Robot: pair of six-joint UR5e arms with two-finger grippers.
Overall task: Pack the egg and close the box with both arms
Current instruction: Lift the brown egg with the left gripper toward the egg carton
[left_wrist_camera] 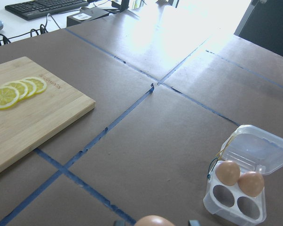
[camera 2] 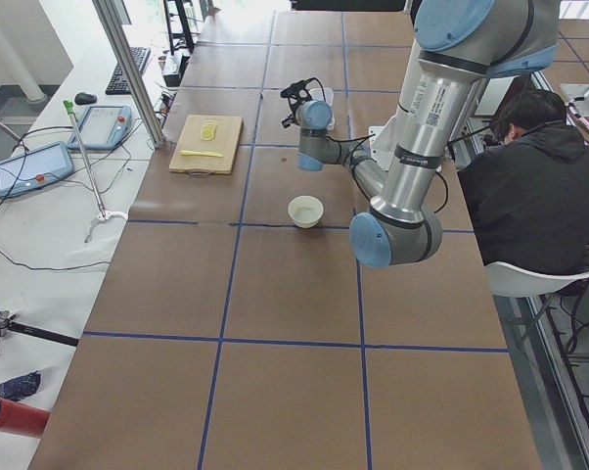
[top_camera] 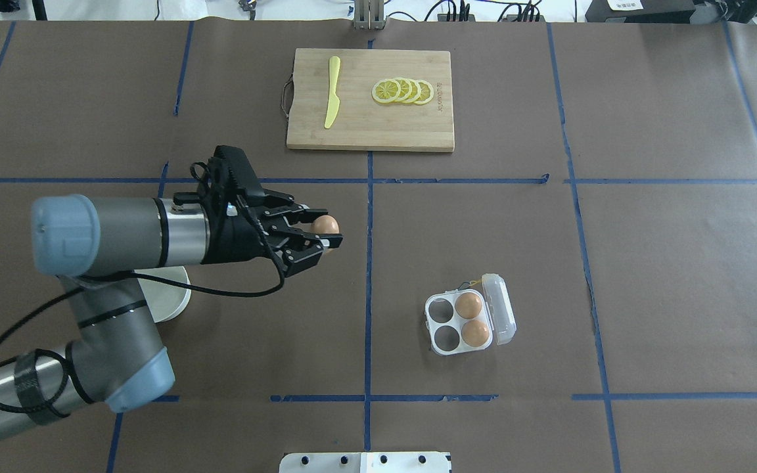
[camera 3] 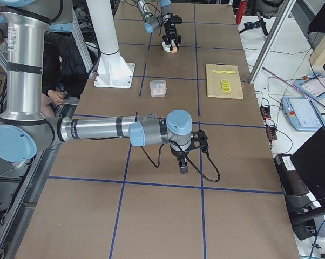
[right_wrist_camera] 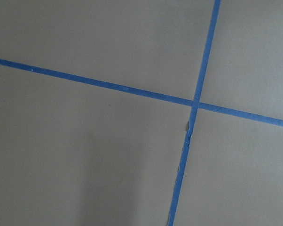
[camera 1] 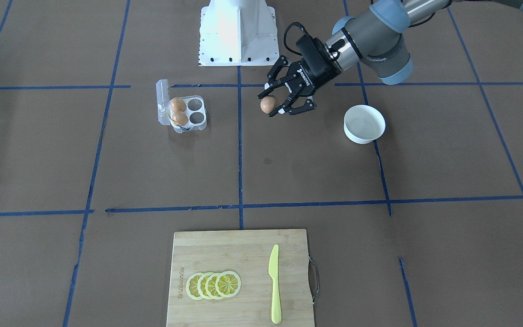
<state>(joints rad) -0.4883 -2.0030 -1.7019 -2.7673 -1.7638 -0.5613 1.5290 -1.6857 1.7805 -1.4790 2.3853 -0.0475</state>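
My left gripper is shut on the egg, a small orange-brown oval held in the air above the table. The box sits on the table apart from it, its clear lid standing open. Two brown eggs fill the cells beside the lid and the other two cells are empty. The left wrist view shows the held egg at its bottom edge and the box ahead. My right gripper hangs low over bare table, far from the box, and I cannot tell its state.
A white bowl stands under the left arm's wrist. A wooden cutting board with lemon slices and a yellow knife lies at the far edge. A seated person is beside the robot's pedestal.
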